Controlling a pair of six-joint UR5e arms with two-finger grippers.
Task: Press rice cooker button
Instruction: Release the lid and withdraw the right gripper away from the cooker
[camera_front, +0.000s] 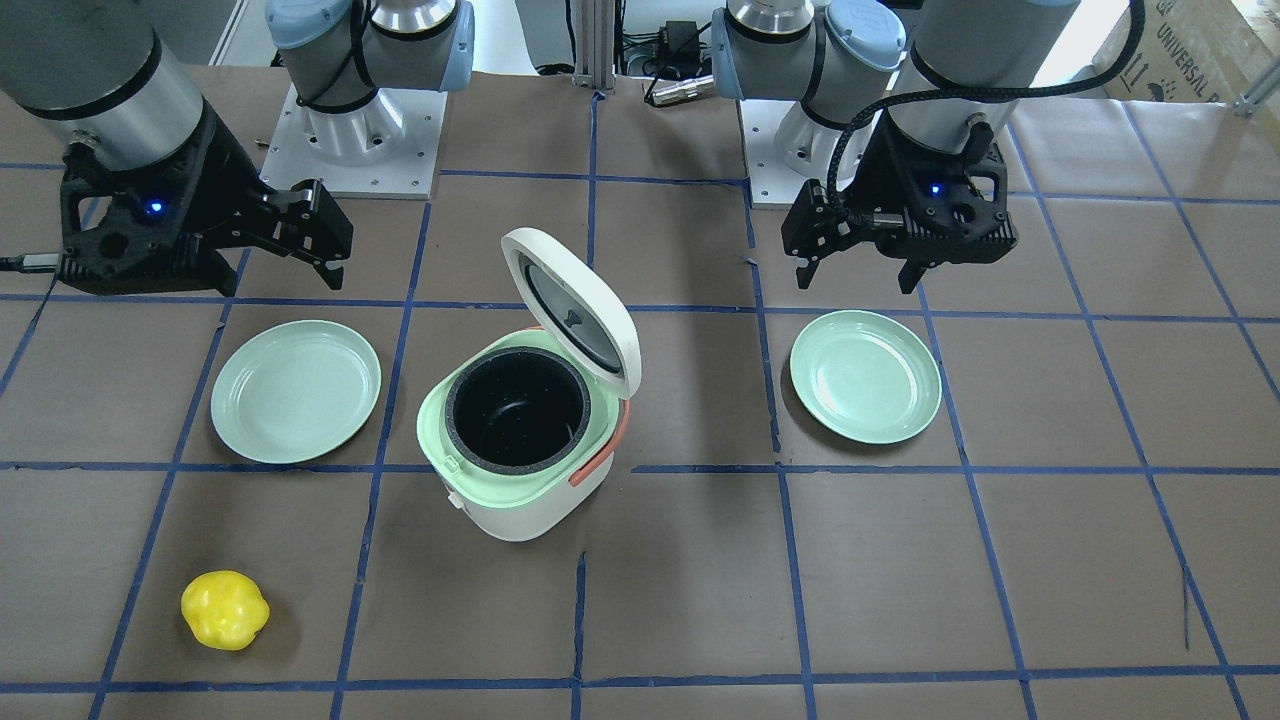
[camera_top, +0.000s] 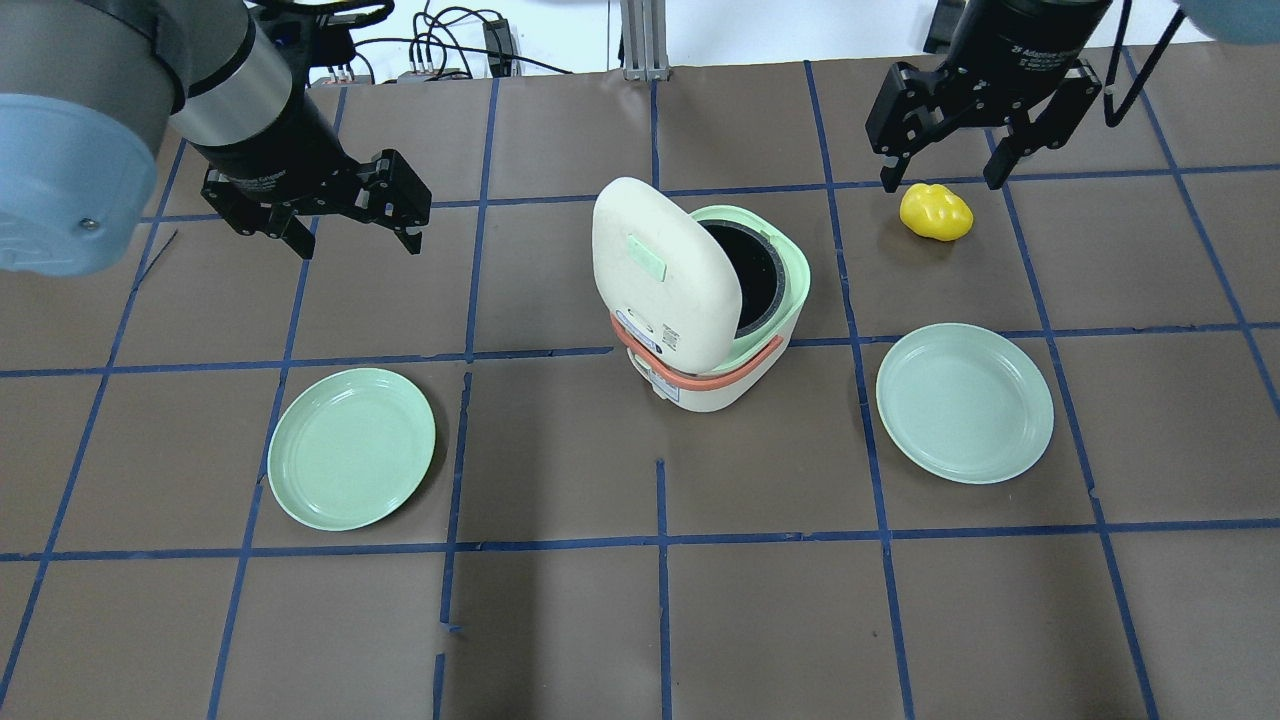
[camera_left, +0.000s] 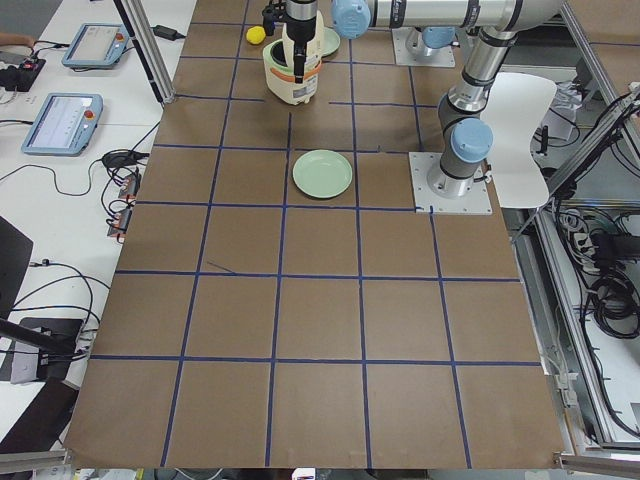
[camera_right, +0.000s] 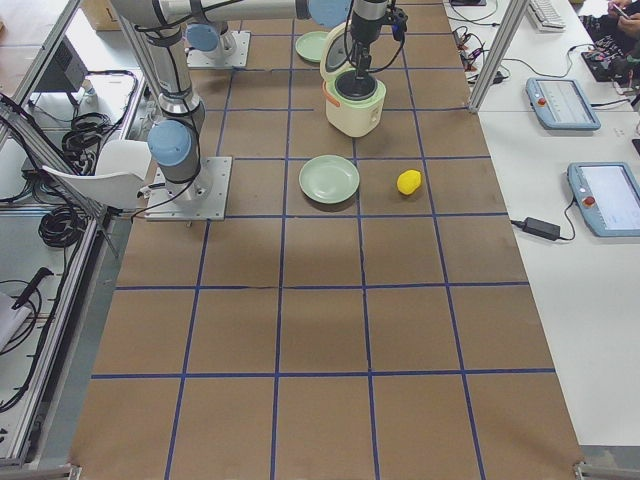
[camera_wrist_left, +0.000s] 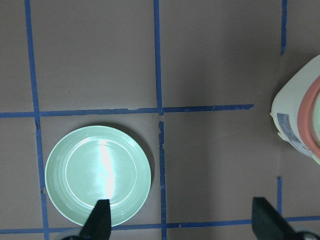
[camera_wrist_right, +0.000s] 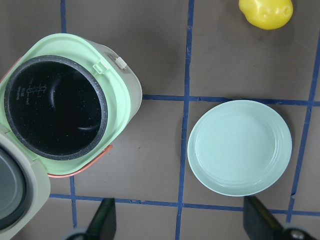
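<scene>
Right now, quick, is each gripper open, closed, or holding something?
Left gripper: open, holding nothing.
Right gripper: open, holding nothing.

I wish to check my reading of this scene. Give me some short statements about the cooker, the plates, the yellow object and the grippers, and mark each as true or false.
1. The lid of the rice cooker is shut. False: it stands open.
2. The left plate and the right plate are empty. True.
3. The yellow object lies in the pot. False: it lies on the table; the pot looks empty.
4. The left gripper and the right gripper are open, holding nothing. True.
</scene>
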